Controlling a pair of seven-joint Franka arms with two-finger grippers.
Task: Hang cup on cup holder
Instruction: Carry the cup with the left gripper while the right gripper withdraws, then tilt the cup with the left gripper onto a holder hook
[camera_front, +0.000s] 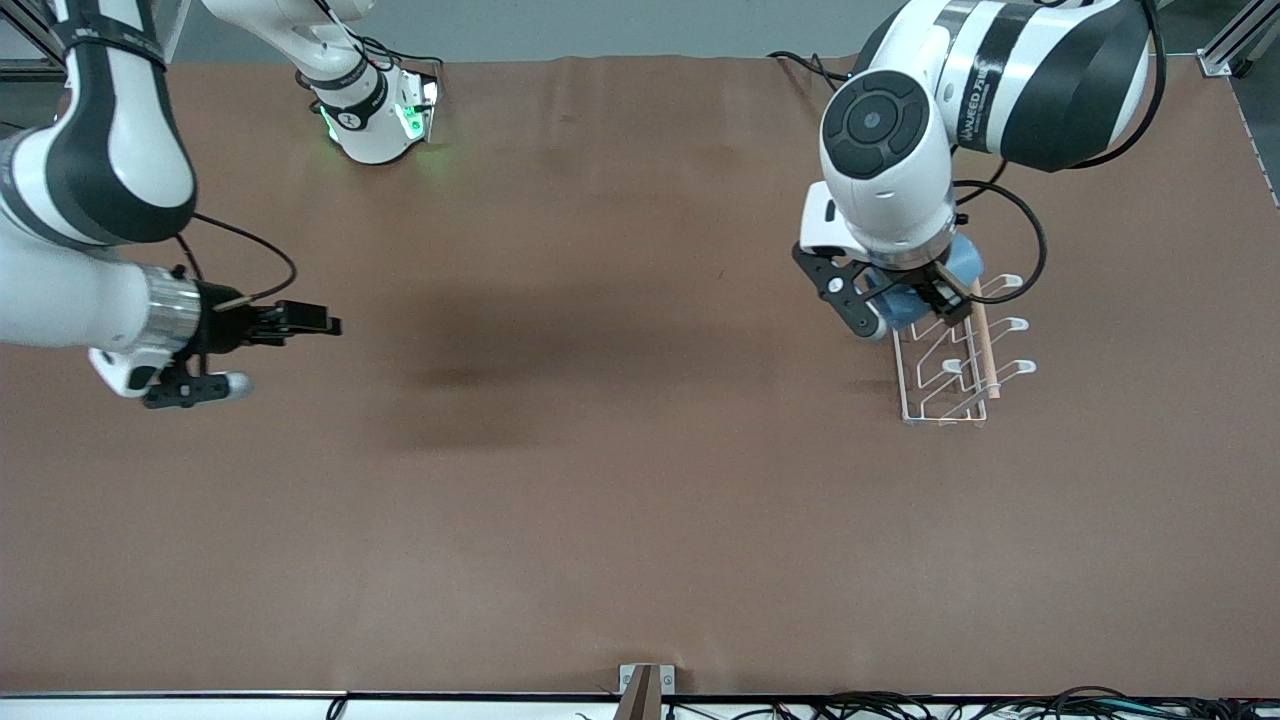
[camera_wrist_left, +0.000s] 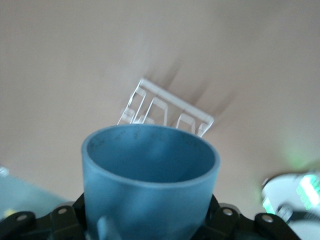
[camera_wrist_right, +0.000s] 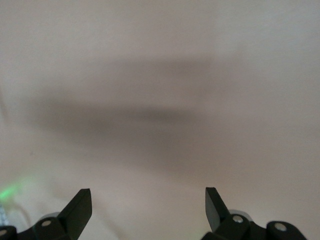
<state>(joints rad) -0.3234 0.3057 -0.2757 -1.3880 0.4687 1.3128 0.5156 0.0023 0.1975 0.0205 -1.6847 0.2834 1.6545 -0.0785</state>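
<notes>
We see a matte brown worktop (camera_front: 620, 480). On it stands a white wire cup holder (camera_front: 955, 365); over it, our left pincer (camera_front: 905, 300) clamps the smooth light-blue tapered plastic cup (camera_wrist_left: 150, 175). The right pincer (camera_wrist_right: 147, 210) is moving, spread wide.
</notes>
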